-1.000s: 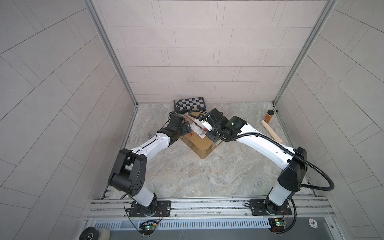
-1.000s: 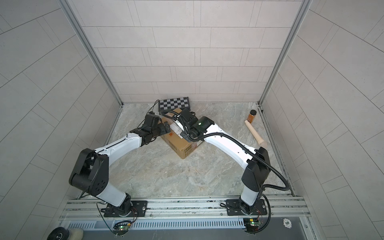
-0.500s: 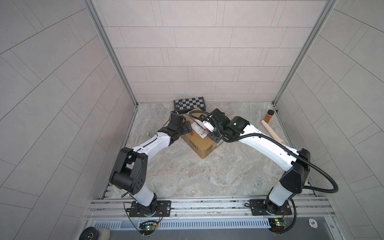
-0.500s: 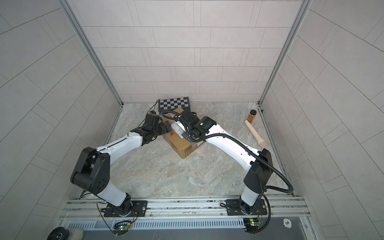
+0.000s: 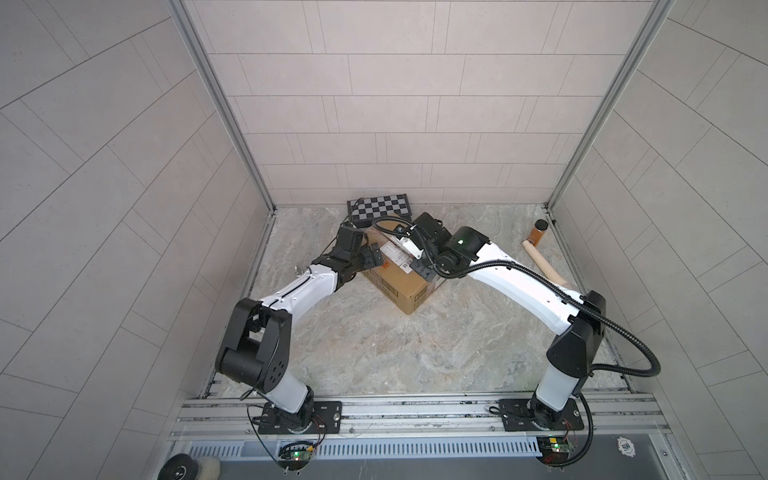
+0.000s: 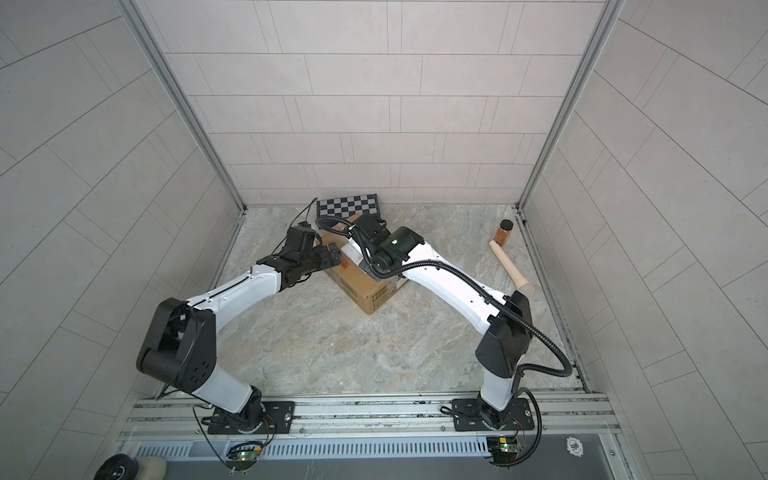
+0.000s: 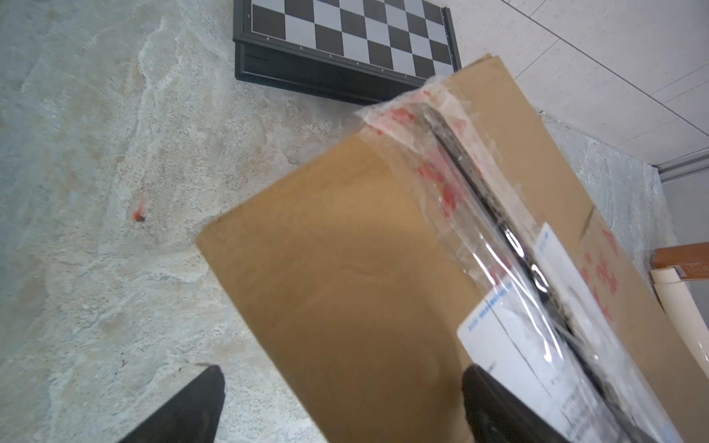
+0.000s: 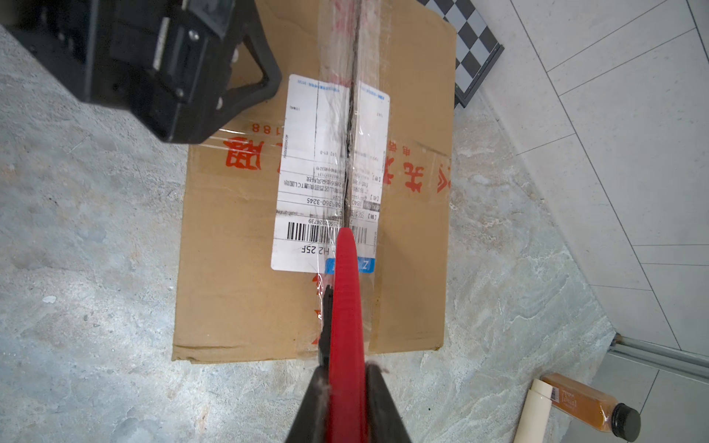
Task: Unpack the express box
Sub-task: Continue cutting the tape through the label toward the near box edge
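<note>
In both top views, looks from high above the front rail (image 5: 415,409) down over the whole floor (image 5: 374,345) to the back wall (image 5: 395,124), from afar. At the left wrist, sits close and low beside the express box (image 7: 345,287), facing the checkered board (image 7: 345,34). At the right wrist, peers close along the red tool (image 8: 347,326) onto the box top; shares box and board corner with the left wrist view.

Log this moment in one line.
left gripper open at express box | right gripper shut on red tool | tip on taped seam

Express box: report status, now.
Left gripper open, astride box edge. Right gripper shut on red cutter, tip at taped seam. Box closed. Chessboard behind, off the seam.
</note>
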`<state>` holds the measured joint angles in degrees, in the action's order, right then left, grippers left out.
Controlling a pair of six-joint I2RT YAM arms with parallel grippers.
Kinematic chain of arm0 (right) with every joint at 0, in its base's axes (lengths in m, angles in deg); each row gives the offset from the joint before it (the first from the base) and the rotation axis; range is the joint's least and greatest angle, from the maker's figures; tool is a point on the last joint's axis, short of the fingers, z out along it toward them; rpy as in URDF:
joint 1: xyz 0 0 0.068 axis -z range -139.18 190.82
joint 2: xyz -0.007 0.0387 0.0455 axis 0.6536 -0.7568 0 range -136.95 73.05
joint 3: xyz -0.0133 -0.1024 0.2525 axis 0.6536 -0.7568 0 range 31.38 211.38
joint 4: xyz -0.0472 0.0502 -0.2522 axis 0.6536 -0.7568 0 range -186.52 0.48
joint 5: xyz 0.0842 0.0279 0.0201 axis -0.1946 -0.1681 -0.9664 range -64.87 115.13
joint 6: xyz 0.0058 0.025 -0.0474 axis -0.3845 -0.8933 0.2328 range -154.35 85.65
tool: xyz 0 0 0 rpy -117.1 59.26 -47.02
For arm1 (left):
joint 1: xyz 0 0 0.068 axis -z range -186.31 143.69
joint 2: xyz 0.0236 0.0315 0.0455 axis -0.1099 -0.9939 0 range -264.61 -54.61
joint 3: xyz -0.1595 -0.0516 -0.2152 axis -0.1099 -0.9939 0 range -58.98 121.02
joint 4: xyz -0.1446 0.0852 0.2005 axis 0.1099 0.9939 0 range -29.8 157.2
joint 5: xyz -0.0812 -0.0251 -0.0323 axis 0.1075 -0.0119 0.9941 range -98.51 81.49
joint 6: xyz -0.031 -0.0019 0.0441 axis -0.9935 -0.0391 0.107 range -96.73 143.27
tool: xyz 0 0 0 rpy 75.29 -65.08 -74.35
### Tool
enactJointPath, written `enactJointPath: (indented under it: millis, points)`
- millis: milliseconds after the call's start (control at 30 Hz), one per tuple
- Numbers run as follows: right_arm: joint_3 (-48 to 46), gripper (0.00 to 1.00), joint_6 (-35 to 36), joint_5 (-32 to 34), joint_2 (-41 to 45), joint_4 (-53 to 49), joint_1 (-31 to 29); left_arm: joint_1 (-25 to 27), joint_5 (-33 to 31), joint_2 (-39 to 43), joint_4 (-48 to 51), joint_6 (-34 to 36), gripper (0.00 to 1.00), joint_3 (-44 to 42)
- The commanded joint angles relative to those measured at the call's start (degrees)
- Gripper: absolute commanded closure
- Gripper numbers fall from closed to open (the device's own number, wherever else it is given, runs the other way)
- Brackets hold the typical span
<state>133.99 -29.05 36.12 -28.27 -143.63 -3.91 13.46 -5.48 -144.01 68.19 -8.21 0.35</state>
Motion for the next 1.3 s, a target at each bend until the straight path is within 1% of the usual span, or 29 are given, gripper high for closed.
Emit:
enactJointPath:
  millis: [0, 133, 200, 300, 400, 533, 667, 767, 1000, 1267]
  points:
    - [0.8, 1.00, -0.6, 0.9, -0.3, -1.4, 0.0, -0.3, 2.0, 4.2, 2.6, 0.4, 0.00, 0.5]
    - [-0.3, 1.00, -1.2, 0.0, 0.5, -1.3, 0.0, 0.5, 2.2, 7.2, 2.6, -1.2, 0.00, -0.5]
    - [-0.8, 1.00, -1.3, -1.6, 1.1, -0.9, -0.1, 1.6, 2.3, 7.7, 1.9, -2.3, 0.00, -1.0]
    - [-0.4, 1.00, -2.6, -4.8, 1.7, -1.1, -0.3, 3.7, -0.2, 6.5, 2.9, -3.7, 0.00, -0.6]
    - [-0.3, 1.00, -4.0, -6.4, 2.7, -1.2, -1.1, 3.9, -1.0, 3.8, 4.5, -6.0, 0.00, 0.1]
    - [-0.1, 1.00, -5.3, -5.9, 3.9, -3.2, -2.1, 4.7, -2.6, 1.7, 5.9, -6.0, 0.00, 0.6]
    - [-0.7, 1.00, -5.7, -3.0, 4.8, -5.8, -2.6, 5.2, -6.7, -0.7, 10.3, -4.0, 0.01, 2.5]
    - [-0.8, 1.00, -5.6, -1.1, 5.1, -7.9, -2.6, 5.2, -8.0, -1.7, 11.3, -3.2, 0.01, 2.5]
    - [-1.0, 1.00, -5.3, 0.2, 5.1, -10.5, -3.0, 5.2, -8.4, -2.5, 10.7, -2.9, 0.01, 1.2]
    - [-1.1, 1.00, -4.6, 2.1, 2.1, -7.6, -3.4, 5.2, -7.6, -2.4, 9.4, -2.8, 0.01, 1.0]
